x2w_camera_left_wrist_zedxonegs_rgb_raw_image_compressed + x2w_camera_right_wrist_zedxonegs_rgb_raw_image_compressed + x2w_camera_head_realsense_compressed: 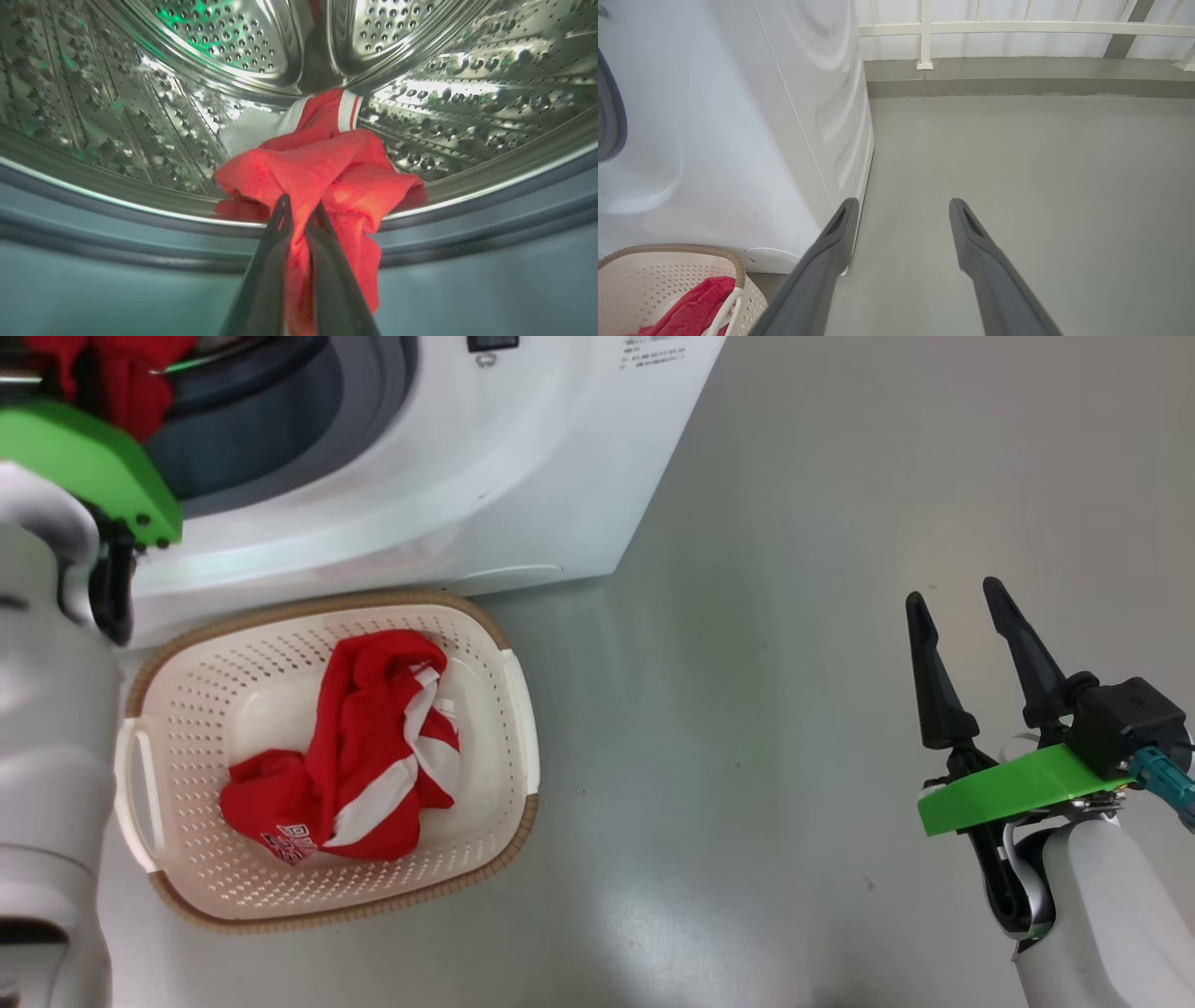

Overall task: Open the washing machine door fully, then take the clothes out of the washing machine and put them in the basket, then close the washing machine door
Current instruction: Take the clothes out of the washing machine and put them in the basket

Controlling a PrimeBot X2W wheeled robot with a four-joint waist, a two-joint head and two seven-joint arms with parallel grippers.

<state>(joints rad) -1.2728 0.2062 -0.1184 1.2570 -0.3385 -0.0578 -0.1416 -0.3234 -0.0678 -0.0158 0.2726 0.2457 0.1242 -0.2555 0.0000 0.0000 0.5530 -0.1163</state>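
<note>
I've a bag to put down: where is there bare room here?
The grey floor is bare between the white washing machine and the open right hand. Crowded: the cream perforated plastic basket holds a red striped garment, and the perforated steel drum is taken up by the left hand, shut on a second red garment.
</note>
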